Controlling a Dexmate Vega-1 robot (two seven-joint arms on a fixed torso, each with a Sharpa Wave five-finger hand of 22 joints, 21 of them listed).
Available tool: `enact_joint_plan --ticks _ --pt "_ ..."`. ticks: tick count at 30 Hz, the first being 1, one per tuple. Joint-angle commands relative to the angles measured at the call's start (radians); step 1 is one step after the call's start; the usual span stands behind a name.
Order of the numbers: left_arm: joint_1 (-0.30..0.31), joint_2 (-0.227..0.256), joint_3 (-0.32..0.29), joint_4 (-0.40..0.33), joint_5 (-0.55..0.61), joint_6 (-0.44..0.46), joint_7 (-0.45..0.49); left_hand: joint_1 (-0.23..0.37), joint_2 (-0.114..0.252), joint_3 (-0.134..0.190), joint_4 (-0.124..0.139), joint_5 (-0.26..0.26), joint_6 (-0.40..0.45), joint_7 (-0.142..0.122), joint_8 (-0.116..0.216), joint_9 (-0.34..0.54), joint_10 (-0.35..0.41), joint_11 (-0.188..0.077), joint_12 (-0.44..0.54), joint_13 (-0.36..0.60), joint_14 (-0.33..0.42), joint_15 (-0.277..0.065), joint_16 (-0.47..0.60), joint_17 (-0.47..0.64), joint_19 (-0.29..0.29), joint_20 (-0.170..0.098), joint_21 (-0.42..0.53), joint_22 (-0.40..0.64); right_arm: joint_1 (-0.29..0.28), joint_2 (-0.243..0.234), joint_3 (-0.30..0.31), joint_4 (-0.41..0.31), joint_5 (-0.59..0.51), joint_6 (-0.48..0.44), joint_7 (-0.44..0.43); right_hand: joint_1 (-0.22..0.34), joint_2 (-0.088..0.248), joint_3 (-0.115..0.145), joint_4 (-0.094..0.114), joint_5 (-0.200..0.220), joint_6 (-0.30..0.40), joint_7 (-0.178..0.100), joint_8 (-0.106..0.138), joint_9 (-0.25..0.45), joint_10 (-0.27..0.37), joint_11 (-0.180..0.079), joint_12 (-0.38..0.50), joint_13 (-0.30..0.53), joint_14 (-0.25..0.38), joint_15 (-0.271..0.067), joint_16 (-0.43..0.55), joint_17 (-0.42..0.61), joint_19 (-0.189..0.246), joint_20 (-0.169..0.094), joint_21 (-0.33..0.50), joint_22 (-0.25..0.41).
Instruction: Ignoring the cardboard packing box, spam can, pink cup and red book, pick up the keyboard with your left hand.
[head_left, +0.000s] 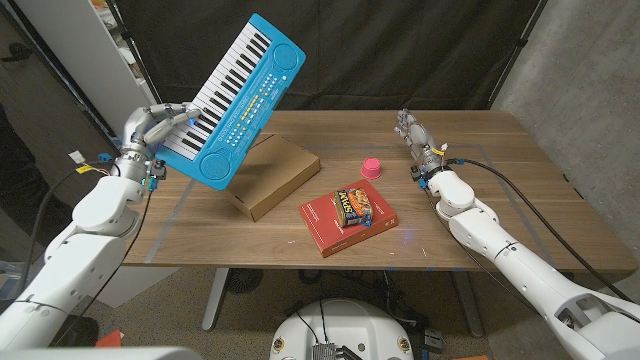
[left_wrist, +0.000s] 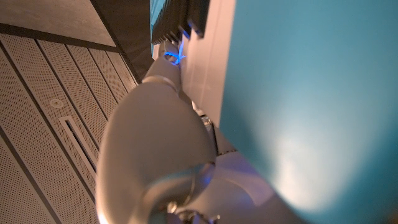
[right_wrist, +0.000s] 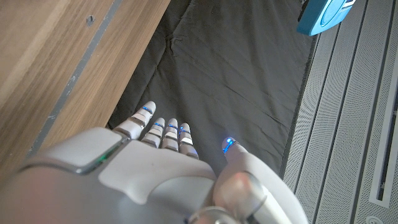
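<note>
Above wooden table (head_left: 470, 150), left hand (head_left: 160, 125) grips keyboard (head_left: 240, 95); right hand (head_left: 413, 133) (seemingly open) idle

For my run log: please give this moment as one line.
left hand: holds keyboard lifted off table | right hand: open, idle | stage: keyboard picked up

The left arm reached up from the bottom-left corner, bent at the elbow; its left hand (head_left: 160, 125) was raised above the table, fingers (left_wrist: 163, 99) curled around the keyboard (head_left: 235, 95); the right arm extended forward; the right hand (head_left: 415, 135) held nothing, fingers (right_wrist: 163, 132) straight, close together.
</note>
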Motion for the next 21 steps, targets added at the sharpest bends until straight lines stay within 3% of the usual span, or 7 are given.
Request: enact_joint_plan --ticks 1,12,21 --pt "-0.039 0.002 0.015 0.035 -0.001 -0.03 -0.022 0.096 0.106 0.019 0.008 0.002 0.058 -0.049 -0.001 0.001 0.121 -0.111 0.0 0.004 0.15 -0.143 0.0 0.005 -0.025 -0.019 0.008 0.001 0.025 0.01 -0.01 0.016 -0.02 -0.007 -0.007 0.01 0.034 0.001 -0.006 0.005 0.003 0.003 0.004 0.002 0.006 0.002 -0.002 0.003 0.005 0.0 -0.001 0.001 0.009 -0.041 0.002 0.003" --pt "-0.084 0.031 0.037 0.084 -0.007 -0.038 -0.055 0.095 0.104 0.02 0.008 0.002 0.061 -0.052 -0.003 0.001 0.123 -0.112 -0.006 0.005 0.151 -0.144 -0.001 0.007 -0.031 -0.019 0.02 -0.001 0.015 0.008 -0.005 -0.005 -0.045 -0.023 -0.054 0.011 0.032 0.002 -0.007 0.005 0.007 0.004 0.005 0.002 0.011 0.004 0.0 0.003 0.01 -0.001 0.0 0.001 0.014 -0.041 0.003 0.003" --pt "-0.106 0.045 0.081 0.094 -0.013 0.008 -0.037 0.093 0.103 0.021 0.008 0.003 0.062 -0.05 -0.006 0.001 0.126 -0.111 -0.009 0.007 0.15 -0.143 -0.002 0.009 -0.034 -0.021 0.029 -0.004 -0.013 -0.004 0.006 -0.007 -0.022 -0.036 -0.052 0.011 0.032 0.002 -0.008 0.005 0.008 0.003 0.004 0.002 0.012 0.004 0.0 0.003 0.011 -0.001 0.0 0.001 0.015 -0.041 0.003 0.003"
